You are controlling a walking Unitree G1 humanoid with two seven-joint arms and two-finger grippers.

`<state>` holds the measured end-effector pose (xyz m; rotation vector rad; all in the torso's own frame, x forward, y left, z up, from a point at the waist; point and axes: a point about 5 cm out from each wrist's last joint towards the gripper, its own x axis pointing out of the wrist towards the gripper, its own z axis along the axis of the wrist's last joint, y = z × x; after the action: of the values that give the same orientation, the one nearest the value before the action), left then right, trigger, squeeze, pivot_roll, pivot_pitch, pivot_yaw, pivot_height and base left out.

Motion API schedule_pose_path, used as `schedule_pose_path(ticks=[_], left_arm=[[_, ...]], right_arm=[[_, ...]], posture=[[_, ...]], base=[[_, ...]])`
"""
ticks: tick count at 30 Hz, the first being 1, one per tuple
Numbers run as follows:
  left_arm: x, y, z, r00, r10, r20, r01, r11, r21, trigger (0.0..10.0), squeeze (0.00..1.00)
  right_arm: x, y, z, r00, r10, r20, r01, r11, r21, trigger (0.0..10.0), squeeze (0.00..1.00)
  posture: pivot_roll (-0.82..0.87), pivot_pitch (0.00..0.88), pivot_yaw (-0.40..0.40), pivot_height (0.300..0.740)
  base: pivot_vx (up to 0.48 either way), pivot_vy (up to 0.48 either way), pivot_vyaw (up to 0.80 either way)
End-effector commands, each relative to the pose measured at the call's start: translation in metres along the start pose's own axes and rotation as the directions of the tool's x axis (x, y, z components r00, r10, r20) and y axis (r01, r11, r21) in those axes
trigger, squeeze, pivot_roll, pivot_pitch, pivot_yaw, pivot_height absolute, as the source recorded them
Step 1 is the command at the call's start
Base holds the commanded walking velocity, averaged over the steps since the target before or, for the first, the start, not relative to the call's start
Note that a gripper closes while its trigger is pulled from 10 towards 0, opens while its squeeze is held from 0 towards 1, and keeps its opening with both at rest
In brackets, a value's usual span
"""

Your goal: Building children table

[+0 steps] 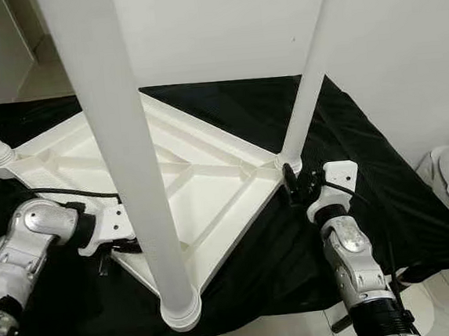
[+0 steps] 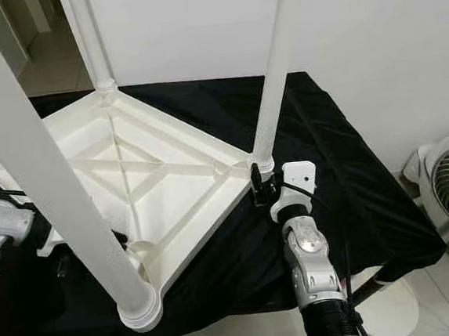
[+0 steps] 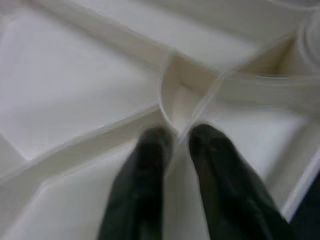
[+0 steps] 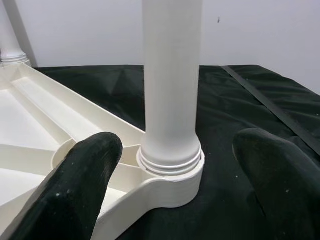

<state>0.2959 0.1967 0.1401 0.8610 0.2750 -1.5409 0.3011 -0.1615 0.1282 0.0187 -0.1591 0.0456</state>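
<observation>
A white children's table (image 1: 210,185) lies upside down on a bench covered by a black cloth (image 1: 366,171), with four white legs (image 1: 120,146) standing up from its corners. The right gripper (image 4: 170,165) sits at the base of one leg (image 4: 171,85), its two fingers (image 4: 85,175) spread wide on either side without touching it. The left gripper (image 3: 180,145) rests over the table's ribbed underside, its two fingers (image 3: 145,170) narrowly apart astride a thin rib.

Work surface covered by black cloth (image 1: 384,193), draped over the front and right edges. White plastic table top (image 1: 203,193) lies upside down directly on the cloth, ribbed underside up, white legs (image 1: 124,145) standing upright at its corners. Cloth wrinkled near the right edge. Pale tiled floor (image 2: 394,310) below, probably glossy.
</observation>
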Motion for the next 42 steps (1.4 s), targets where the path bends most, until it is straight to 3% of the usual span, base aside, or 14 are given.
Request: schedule_pose_path(ticks=[1,8,9,10,11,18,19,21,22,24,25,33,42], left_arm=[[0.002,-0.002,-0.007,0.997,-0.05,-0.055,0.049,0.999,-0.013,10.0,1.0],[-0.004,0.006,-0.009,0.992,-0.022,-0.12,0.025,0.999,0.025,10.0,1.0],[-0.004,0.008,-0.011,0.99,-0.019,-0.138,0.024,0.999,0.032,10.0,0.72],[-0.004,0.008,-0.011,0.99,-0.019,-0.138,0.024,0.999,0.032,10.0,0.72],[-0.003,0.008,-0.012,0.988,-0.018,-0.154,0.024,0.999,0.038,10.0,0.0],[-0.002,0.01,-0.015,0.983,-0.02,-0.182,0.025,0.999,0.027,10.0,0.0],[-0.002,0.009,-0.021,0.976,-0.06,-0.211,0.058,0.998,-0.015,10.0,0.0],[-0.002,0.009,-0.021,0.976,-0.06,-0.211,0.058,0.998,-0.015,10.0,0.0],[-0.002,0.008,-0.024,0.973,-0.08,-0.216,0.07,0.996,-0.05,7.0,0.0],[-0.003,0.008,-0.026,0.972,-0.092,-0.218,0.078,0.994,-0.072,7.0,0.0],[-0.003,0.008,-0.027,0.972,-0.107,-0.211,0.088,0.991,-0.098,0.0,0.0],[-0.009,0.009,-0.029,0.981,-0.119,-0.151,0.089,0.977,-0.193,0.0,0.0],[-0.007,0.016,-0.024,0.992,-0.077,-0.105,0.056,0.98,-0.191,0.0,0.0]], right_arm=[[-0.002,-0.001,-0.001,1.0,-0.01,-0.002,0.01,1.0,0.003,10.0,0.0],[-0.002,-0.002,-0.001,1.0,-0.017,0.0,0.017,1.0,0.004,10.0,0.0],[-0.002,-0.002,-0.001,1.0,-0.017,0.0,0.017,1.0,0.005,10.0,0.0],[-0.002,-0.002,-0.001,1.0,-0.017,0.0,0.017,1.0,0.005,10.0,0.0],[-0.003,-0.001,-0.001,1.0,-0.018,0.001,0.018,1.0,0.005,10.0,0.0],[-0.003,-0.001,-0.001,1.0,-0.02,0.001,0.02,1.0,0.006,10.0,0.0],[-0.005,-0.001,-0.001,1.0,-0.022,0.002,0.022,1.0,0.007,10.0,0.0],[-0.005,-0.001,-0.001,1.0,-0.022,0.002,0.022,1.0,0.007,10.0,0.0],[-0.005,-0.001,-0.001,1.0,-0.023,0.001,0.023,1.0,0.008,10.0,0.0],[-0.006,0.0,-0.001,1.0,-0.024,0.001,0.024,1.0,0.008,10.0,0.0],[-0.006,0.0,-0.001,1.0,-0.025,0.001,0.025,1.0,0.008,10.0,0.0],[-0.009,-0.001,-0.003,0.999,-0.031,-0.007,0.031,0.999,0.007,10.0,0.0],[-0.009,0.0,-0.002,0.999,-0.031,-0.01,0.031,0.999,0.009,10.0,0.0]], posture=[[0.18,0.038,-0.013,0.74],[0.18,0.035,-0.008,0.74],[0.18,0.034,-0.006,0.74],[0.18,0.034,-0.006,0.74],[0.18,0.033,-0.005,0.74],[0.17,0.031,0.0,0.74],[0.17,0.033,0.007,0.74],[0.17,0.033,0.007,0.74],[0.17,0.034,0.009,0.74],[0.17,0.036,0.009,0.74],[0.17,0.038,0.009,0.74],[0.17,0.055,0.008,0.74],[0.17,0.06,0.007,0.74]], base=[[0.0,0.0,0.0],[0.0,0.0,0.0],[0.0,0.0,0.0],[0.0,0.0,0.0],[0.0,0.0,0.0],[0.0,0.0,0.0],[0.0,0.0,0.0],[0.0,0.0,0.0],[0.0,0.0,0.0],[0.0,0.0,0.0],[0.0,0.0,0.0],[0.0,0.0,0.0],[0.0,0.0,0.0]])
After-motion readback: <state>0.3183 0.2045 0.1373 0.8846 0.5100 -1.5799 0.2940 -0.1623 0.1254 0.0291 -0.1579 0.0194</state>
